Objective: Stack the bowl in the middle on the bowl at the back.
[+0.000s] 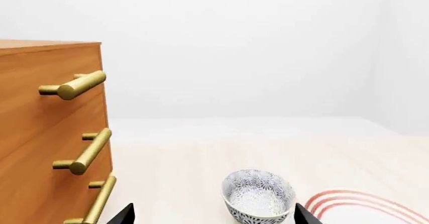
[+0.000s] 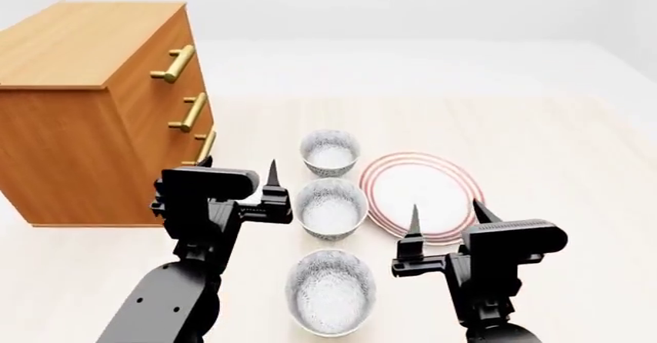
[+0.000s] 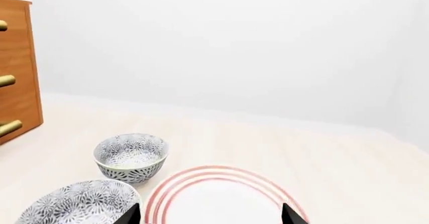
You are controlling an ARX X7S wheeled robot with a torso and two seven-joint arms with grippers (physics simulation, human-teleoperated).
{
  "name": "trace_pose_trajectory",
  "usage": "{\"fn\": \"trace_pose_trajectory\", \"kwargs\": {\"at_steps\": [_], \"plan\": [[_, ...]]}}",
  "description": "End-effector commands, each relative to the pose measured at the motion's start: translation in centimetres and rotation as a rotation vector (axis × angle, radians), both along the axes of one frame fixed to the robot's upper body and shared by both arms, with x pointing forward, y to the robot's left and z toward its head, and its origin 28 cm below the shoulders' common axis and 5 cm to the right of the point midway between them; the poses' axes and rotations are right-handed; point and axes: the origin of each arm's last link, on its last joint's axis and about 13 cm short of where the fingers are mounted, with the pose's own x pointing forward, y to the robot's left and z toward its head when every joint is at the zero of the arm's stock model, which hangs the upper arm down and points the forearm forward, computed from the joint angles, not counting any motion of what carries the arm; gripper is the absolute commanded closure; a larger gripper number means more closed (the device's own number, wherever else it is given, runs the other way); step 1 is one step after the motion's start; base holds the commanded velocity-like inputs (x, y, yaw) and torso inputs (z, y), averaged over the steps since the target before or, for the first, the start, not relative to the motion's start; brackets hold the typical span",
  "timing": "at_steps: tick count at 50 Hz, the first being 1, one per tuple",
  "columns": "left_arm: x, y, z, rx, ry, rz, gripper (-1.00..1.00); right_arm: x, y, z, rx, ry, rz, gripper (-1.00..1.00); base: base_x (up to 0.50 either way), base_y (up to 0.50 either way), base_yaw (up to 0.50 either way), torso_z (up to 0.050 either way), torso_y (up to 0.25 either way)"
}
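- Nearest of the three speckled bowls, the front bowl (image 2: 331, 291) sits on the pale floor between the two arms, level with the right gripper (image 2: 447, 221) and just inside it.
- Beyond it stands the bowl in the middle (image 2: 331, 208), upright and empty, just beside the inner finger of the left gripper (image 2: 238, 172) but not between its fingers; I see no contact.
- Farther out from both grippers rests the back bowl (image 2: 330, 152), upright too, set apart from the middle one by a small gap. The left wrist view catches it just ahead of that gripper's two black tips.
- Both jaws of the left gripper stand wide apart with nothing held.
- On the right, the fingers are likewise spread wide and empty, hovering over the near edge of the red-ringed plate (image 2: 423, 194).
- That plate lies flat just outboard of the middle bowl, toward the right arm.
- Outboard of the left gripper stands a wooden drawer chest (image 2: 88, 112) with three brass bar handles (image 2: 174, 64) facing the bowls.
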Motion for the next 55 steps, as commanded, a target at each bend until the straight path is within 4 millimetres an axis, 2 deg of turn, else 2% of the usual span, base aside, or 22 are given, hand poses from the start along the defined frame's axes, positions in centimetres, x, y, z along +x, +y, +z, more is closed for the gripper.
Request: {"fn": "trace_pose_trajectory", "kwargs": {"at_steps": [1,10,19,27,36,55], "plan": [[0.0,-0.1,0.2,0.007,-0.010,0.000,-1.00,-0.1,-0.1,0.1,-0.001,-0.005,-0.004,-1.00,0.50,0.01,0.00,0.000,0.000],[0.2,-0.3,0.2,0.015,0.000,0.020,-1.00,-0.2,-0.2,0.0,-0.016,-0.021,-0.019,-1.00,0.33,0.01,0.00,0.000,0.000],[1.2,-1.0,0.3,0.092,0.159,-0.055,-1.00,-0.4,-0.2,0.1,-0.007,-0.024,-0.018,-1.00,0.00,0.00,0.00,0.000,0.000],[3.2,-2.1,1.2,0.092,0.368,-0.118,-1.00,-1.0,-0.6,0.0,0.014,-0.033,-0.021,-1.00,0.00,0.00,0.00,0.000,0.000],[4.8,-2.6,0.6,0.097,0.481,-0.136,-1.00,-1.6,-1.0,-0.2,0.028,-0.029,-0.019,-1.00,0.00,0.00,0.00,0.000,0.000],[5.9,-3.2,-1.4,0.099,0.625,-0.172,-1.00,-3.1,-1.8,-0.7,0.038,-0.011,-0.013,-1.00,0.00,0.00,0.00,0.000,0.000]]}}
